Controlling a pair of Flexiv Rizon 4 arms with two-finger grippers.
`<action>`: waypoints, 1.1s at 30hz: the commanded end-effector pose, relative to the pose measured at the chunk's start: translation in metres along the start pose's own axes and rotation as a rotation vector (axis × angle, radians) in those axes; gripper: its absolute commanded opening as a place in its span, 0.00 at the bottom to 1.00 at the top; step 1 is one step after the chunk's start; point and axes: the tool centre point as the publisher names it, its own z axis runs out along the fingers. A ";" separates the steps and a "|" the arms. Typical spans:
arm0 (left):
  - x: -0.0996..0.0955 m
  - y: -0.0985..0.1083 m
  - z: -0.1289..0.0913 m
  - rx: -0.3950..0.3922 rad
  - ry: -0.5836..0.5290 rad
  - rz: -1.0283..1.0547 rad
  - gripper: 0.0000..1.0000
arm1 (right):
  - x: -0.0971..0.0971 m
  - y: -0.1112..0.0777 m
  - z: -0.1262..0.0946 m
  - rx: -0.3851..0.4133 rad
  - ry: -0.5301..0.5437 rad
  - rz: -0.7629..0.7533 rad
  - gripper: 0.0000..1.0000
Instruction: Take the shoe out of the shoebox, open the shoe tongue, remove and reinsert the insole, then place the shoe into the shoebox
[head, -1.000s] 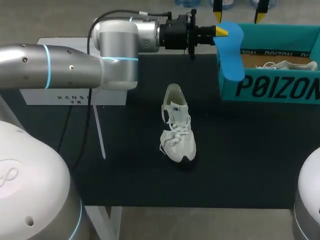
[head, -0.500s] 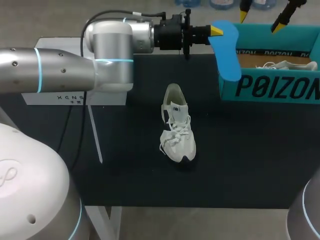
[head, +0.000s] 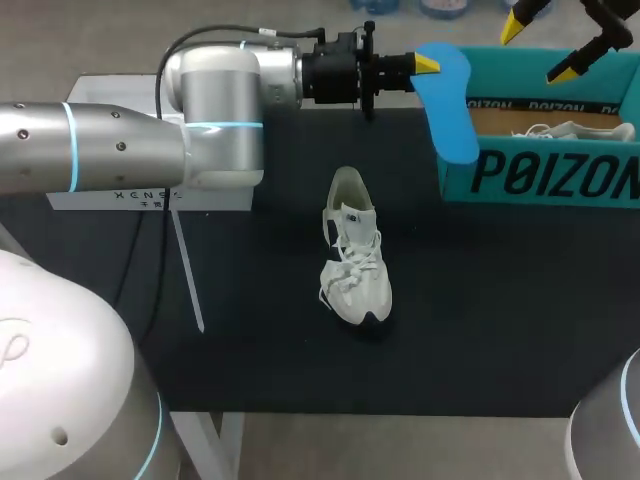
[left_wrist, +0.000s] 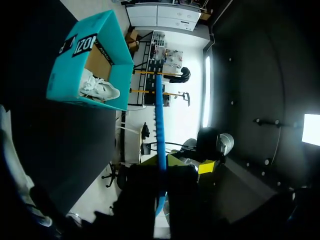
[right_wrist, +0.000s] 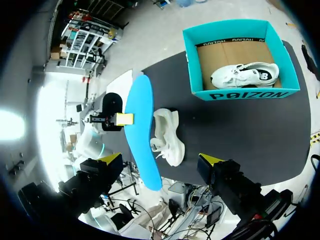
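Observation:
My left gripper (head: 424, 65) is shut on the heel end of a blue insole (head: 449, 102), holding it in the air by the near left corner of the teal shoebox (head: 540, 175). In the left wrist view the insole (left_wrist: 159, 120) shows edge-on, running out from between the fingers. A white shoe (head: 354, 250) lies on the black table mat, toe toward me, its opening empty. A second white shoe (head: 565, 130) lies inside the box. My right gripper (head: 545, 45) hangs open high over the box. From the right wrist view, the insole (right_wrist: 142, 135), table shoe (right_wrist: 167, 131) and box (right_wrist: 240, 92) lie far below.
A white box lid (head: 100, 200) lies at the table's left, under my left arm. The black mat (head: 500, 300) spreads around the shoe, with bare room in front of the shoebox.
My left arm has drawn back slightly to the left with the insole. My right gripper has swung to the right, over the box.

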 end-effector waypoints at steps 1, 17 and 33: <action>0.000 0.002 -0.002 0.008 0.018 -0.001 0.00 | -0.008 -0.007 0.008 -0.241 0.702 -0.052 1.00; 0.005 -0.002 -0.005 -0.001 -0.004 -0.001 0.00 | -0.002 -0.002 -0.001 -0.224 0.993 -0.003 1.00; 0.007 -0.004 -0.009 -0.027 -0.002 0.013 0.00 | 0.003 -0.002 0.032 -0.064 1.051 -0.202 1.00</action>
